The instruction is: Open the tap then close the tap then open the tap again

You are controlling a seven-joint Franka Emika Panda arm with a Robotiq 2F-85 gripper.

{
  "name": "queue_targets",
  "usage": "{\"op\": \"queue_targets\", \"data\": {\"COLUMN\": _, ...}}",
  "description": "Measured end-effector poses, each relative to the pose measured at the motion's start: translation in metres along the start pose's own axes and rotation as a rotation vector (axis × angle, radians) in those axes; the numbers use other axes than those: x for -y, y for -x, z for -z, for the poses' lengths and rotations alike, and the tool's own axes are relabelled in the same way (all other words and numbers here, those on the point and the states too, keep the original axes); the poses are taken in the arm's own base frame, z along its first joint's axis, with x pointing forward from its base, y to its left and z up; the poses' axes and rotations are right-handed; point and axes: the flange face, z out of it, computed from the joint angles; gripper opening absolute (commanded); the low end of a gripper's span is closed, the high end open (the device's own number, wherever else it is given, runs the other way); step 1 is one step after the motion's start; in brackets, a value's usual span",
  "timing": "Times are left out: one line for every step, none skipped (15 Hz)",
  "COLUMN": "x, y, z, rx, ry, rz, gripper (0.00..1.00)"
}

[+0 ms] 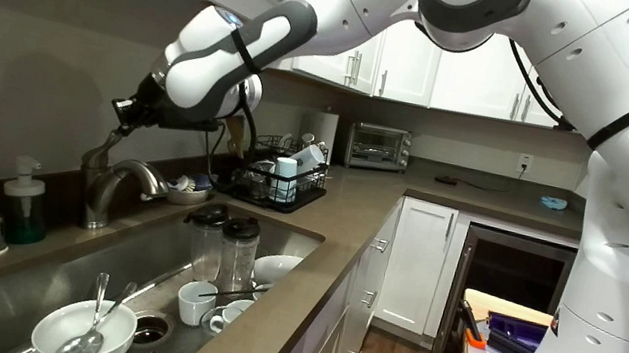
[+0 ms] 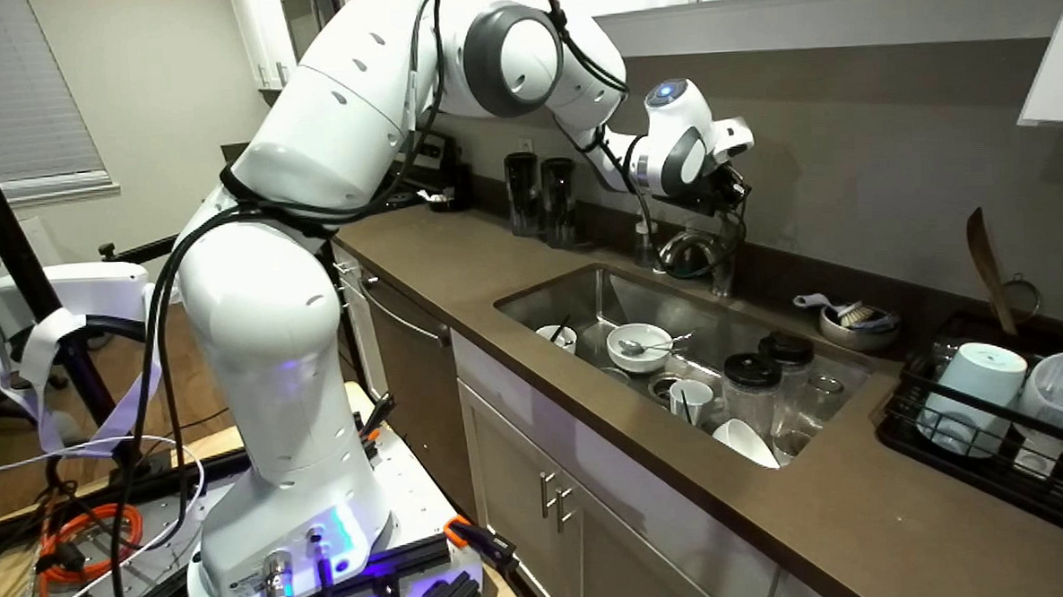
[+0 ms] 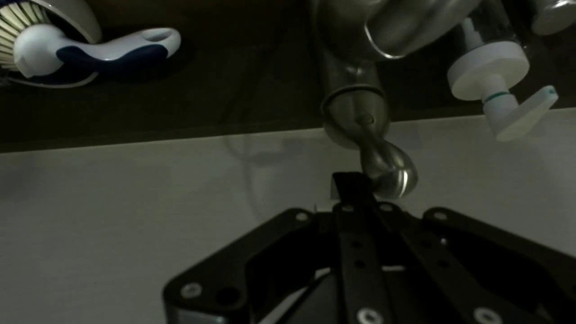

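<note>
The silvery tap (image 1: 102, 200) stands behind the sink in both exterior views, its curved spout reaching over the basin. Its slim lever handle (image 1: 101, 150) points up. My gripper (image 1: 124, 129) is at the top of that lever. In the wrist view, the shut gripper (image 3: 353, 185) has its fingertips together, just left of the lever's rounded end (image 3: 390, 171). Fingertips and lever overlap there; I cannot tell whether they touch. Nothing is visible between the fingers. The tap (image 2: 724, 263) is partly covered by cables and the wrist in an exterior view. I see no water stream under the spout.
The sink (image 1: 30, 282) holds a white bowl (image 1: 116, 329), mugs and lidded cups. Soap dispensers (image 1: 23, 196) flank the tap on one side, a brush (image 3: 112, 49) in a bowl on the other. A dish rack (image 1: 298, 193) is further along. The wall (image 3: 135, 225) rises close behind.
</note>
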Motion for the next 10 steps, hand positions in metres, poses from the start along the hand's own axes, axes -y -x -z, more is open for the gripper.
{"op": "queue_targets", "data": {"x": -0.0001, "y": 0.0002, "z": -0.0001, "rx": 0.0, "ry": 0.0, "rz": 0.002, "gripper": 0.0}}
{"op": "queue_targets", "data": {"x": -0.0006, "y": 0.0005, "z": -0.0005, "rx": 0.0, "ry": 0.005, "rz": 0.006, "gripper": 0.0}}
{"op": "queue_targets", "data": {"x": -0.0001, "y": 0.0018, "z": -0.0015, "rx": 0.002, "ry": 0.009, "rz": 0.012, "gripper": 0.0}}
{"op": "queue_targets", "data": {"x": 0.0004, "y": 0.0039, "z": -0.0031, "rx": 0.007, "ry": 0.014, "rz": 0.017, "gripper": 0.0}}
{"op": "queue_targets", "data": {"x": 0.0015, "y": 0.0061, "z": -0.0047, "rx": 0.013, "ry": 0.016, "rz": 0.021, "gripper": 0.0}}
{"op": "queue_targets", "data": {"x": 0.0018, "y": 0.0074, "z": -0.0058, "rx": 0.018, "ry": 0.019, "rz": 0.024, "gripper": 0.0}}
{"op": "queue_targets", "data": {"x": 0.0019, "y": 0.0083, "z": -0.0065, "rx": 0.022, "ry": 0.019, "rz": 0.024, "gripper": 0.0}}
{"op": "queue_targets", "data": {"x": 0.0019, "y": 0.0089, "z": -0.007, "rx": 0.025, "ry": 0.02, "rz": 0.024, "gripper": 0.0}}
{"op": "queue_targets", "data": {"x": 0.002, "y": 0.009, "z": -0.0071, "rx": 0.027, "ry": 0.02, "rz": 0.024, "gripper": 0.0}}
{"op": "queue_targets", "data": {"x": 0.0021, "y": 0.0091, "z": -0.0071, "rx": 0.028, "ry": 0.02, "rz": 0.024, "gripper": 0.0}}
